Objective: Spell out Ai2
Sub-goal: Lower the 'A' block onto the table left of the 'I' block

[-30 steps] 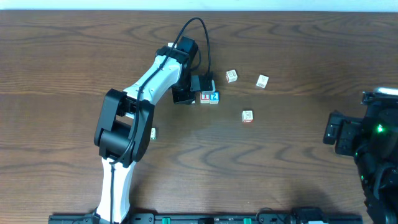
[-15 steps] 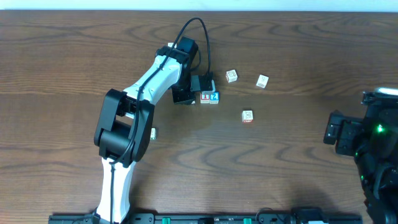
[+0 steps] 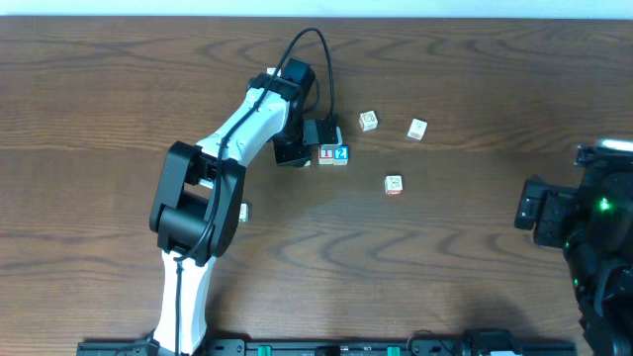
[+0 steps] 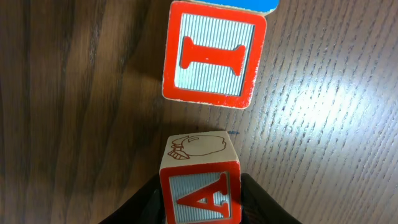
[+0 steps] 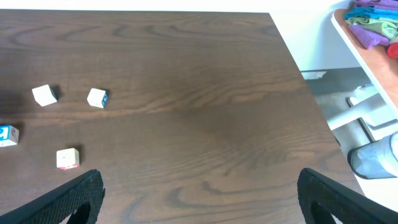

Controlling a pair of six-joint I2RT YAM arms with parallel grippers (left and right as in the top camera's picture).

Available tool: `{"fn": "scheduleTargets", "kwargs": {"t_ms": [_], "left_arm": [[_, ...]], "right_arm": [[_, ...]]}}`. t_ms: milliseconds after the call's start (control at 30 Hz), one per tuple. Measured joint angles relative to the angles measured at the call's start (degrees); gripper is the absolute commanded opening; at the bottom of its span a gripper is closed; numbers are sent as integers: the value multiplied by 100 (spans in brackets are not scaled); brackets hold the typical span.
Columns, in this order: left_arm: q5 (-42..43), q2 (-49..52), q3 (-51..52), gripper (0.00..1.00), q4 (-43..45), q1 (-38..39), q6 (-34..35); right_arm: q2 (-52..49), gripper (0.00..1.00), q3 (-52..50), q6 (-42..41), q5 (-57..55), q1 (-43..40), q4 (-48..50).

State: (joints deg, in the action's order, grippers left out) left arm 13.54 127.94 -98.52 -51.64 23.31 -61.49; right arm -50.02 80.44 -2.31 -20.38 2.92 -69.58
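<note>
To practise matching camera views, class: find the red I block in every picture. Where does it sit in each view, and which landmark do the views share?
Overhead: red I block just left of centre, at the left arm's tip.
Left wrist: upper centre, above the A block loose between the left end effector's fingers.
Right wrist: not in view.
Shared landmark: the blue block next to it, at the left wrist view's top edge and the right wrist view's left edge.
</note>
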Motion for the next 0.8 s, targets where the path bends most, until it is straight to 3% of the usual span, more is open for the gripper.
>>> {"fn": "scheduleTargets", "kwargs": {"t_ms": [533,800], "left_arm": [[0,0,0,37,0,0,0],[0,0,0,44,-2,0,-2]], "right_arm": [[0,99,0,0,0,0,0],[0,99,0,0,0,0,0]]}}
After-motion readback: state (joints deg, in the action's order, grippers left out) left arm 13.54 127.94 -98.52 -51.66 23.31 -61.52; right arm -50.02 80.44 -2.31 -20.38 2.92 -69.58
